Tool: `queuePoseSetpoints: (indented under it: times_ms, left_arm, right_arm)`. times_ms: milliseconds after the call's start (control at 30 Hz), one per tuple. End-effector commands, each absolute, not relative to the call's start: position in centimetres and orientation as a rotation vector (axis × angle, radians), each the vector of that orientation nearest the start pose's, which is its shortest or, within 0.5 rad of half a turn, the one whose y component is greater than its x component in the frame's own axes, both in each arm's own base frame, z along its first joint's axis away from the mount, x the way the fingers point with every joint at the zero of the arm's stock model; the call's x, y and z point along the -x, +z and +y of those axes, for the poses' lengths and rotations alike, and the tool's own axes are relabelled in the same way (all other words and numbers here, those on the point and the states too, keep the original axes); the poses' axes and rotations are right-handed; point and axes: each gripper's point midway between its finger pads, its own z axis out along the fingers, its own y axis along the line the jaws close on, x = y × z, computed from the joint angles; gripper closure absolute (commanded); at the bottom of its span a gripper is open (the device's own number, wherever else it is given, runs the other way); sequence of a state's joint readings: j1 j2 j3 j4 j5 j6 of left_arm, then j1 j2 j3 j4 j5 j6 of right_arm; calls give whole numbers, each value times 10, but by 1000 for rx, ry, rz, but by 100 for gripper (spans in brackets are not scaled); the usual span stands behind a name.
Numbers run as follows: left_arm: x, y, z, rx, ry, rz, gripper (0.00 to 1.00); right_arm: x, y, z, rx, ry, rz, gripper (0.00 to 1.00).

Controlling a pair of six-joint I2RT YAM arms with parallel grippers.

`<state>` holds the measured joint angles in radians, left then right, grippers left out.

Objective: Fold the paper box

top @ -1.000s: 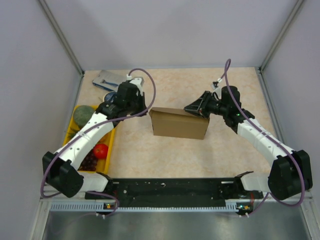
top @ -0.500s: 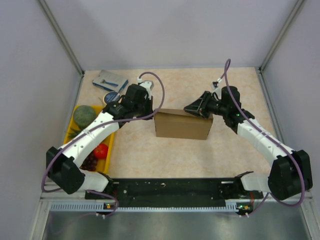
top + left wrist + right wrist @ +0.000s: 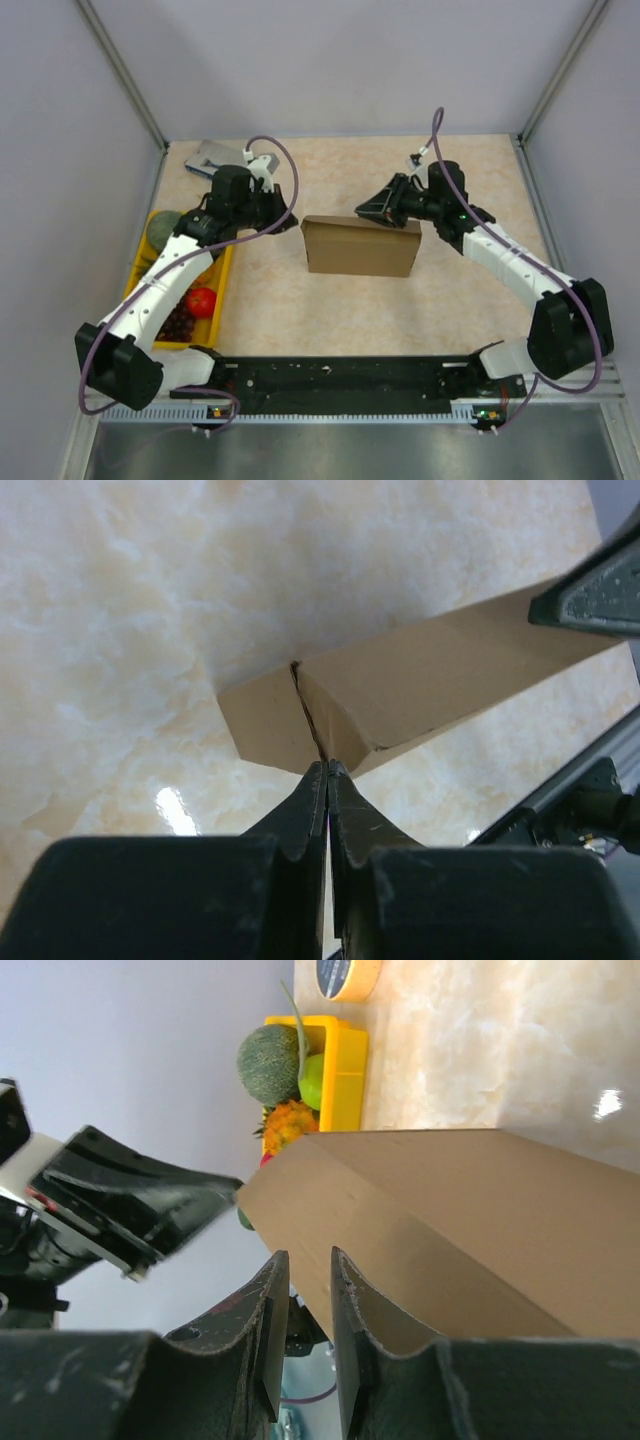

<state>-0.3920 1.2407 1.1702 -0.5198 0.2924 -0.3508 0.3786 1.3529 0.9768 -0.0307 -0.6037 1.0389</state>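
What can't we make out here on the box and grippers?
- Top view: the right gripper covers the paper box's far edge; flaps there hidden.
- Left wrist: the left gripper's own fingers hide whether the tips touch the box seam.
- Top view: the left arm covers part of the grey packet.

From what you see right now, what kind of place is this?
Probably a robot test cell: left arm and right arm mounted on a marble-patterned table, plain grey walls closing it in.
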Motion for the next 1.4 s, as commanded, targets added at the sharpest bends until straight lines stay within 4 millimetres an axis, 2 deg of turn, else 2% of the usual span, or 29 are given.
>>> queuePoseSetpoints:
  times_ms: [0, 33, 233, 267, 433, 467, 600, 633, 700, 767, 833, 933, 1000, 1100, 1133, 1200, 1233, 1300, 1367]
  left_arm:
    - [-295, 224, -219, -265, -907, 2236, 97]
    - [-292, 219, -222, -268, -931, 2244, 98]
    - [-293, 220, -232, -276, -949, 2234, 100]
    - [-294, 219, -231, -273, -937, 2238, 100]
    - [-295, 210, -226, -288, -885, 2256, 100]
    - [-295, 209, -224, -288, -876, 2261, 100]
    - [-298, 217, -200, -211, -786, 2253, 97]
    - [-306, 221, -191, -178, -772, 2228, 97]
    - [-312, 233, -187, -173, -769, 2177, 98]
    - [-314, 242, -194, -210, -822, 2151, 100]
    - [-312, 243, -208, -222, -910, 2166, 100]
    - [-309, 234, -223, -249, -942, 2196, 100]
    - [-304, 224, -230, -260, -977, 2217, 100]
    - [-298, 222, -237, -258, -1013, 2189, 100]
    - [-296, 221, -239, -260, -1016, 2189, 100]
    - [-300, 217, -237, -249, -985, 2200, 100]
    - [-300, 213, -234, -256, -961, 2212, 100]
    - [-304, 210, -229, -250, -912, 2229, 100]
    - [-303, 206, -224, -250, -875, 2248, 100]
  right_arm:
    - [-323, 250, 300, -208, 1475, 2215, 76]
    - [-322, 258, 310, -183, 1495, 2208, 76]
    - [-332, 260, 347, -166, 1552, 2213, 77]
    - [-328, 259, 353, -150, 1567, 2220, 77]
    - [-325, 233, 362, -165, 1568, 2268, 77]
    - [-326, 236, 363, -162, 1575, 2256, 78]
    - [-334, 253, 367, -133, 1568, 2226, 77]
    - [-336, 262, 369, -119, 1573, 2217, 77]
    - [-338, 261, 374, -118, 1585, 2225, 78]
    - [-341, 265, 377, -123, 1593, 2218, 78]
    - [-343, 266, 380, -129, 1596, 2215, 78]
    - [-340, 269, 387, -116, 1612, 2213, 80]
    - [-335, 266, 392, -107, 1612, 2225, 82]
    - [-323, 249, 398, -83, 1614, 2262, 86]
    - [-317, 233, 395, -100, 1600, 2297, 87]
    - [-314, 219, 392, -112, 1594, 2306, 91]
    - [-310, 205, 388, -136, 1569, 2333, 92]
    - [-310, 204, 385, -126, 1546, 2329, 92]
    - [-313, 215, 387, -80, 1523, 2324, 92]
